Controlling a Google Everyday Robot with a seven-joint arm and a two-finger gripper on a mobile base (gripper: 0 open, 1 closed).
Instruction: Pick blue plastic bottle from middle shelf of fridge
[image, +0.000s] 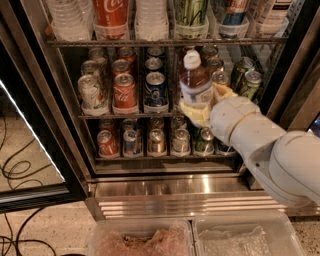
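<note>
The blue plastic bottle (196, 80) has a white cap, dark drink and a white and pale-blue label. It stands upright in front of the middle shelf (125, 115) of the fridge (175, 192), held clear of the can lanes. My gripper (207, 100) is shut on the bottle's lower part, with yellowish fingers (197, 112) wrapped around it. The white arm reaches in from the lower right.
On the middle shelf stand a red cola can (125, 92), a blue can (156, 88) and a white can (90, 93). Large cans and stacked clear cups fill the rack above and more cans the rack below. The open glass door (30, 150) is at left. Two plastic bins (240, 235) sit below.
</note>
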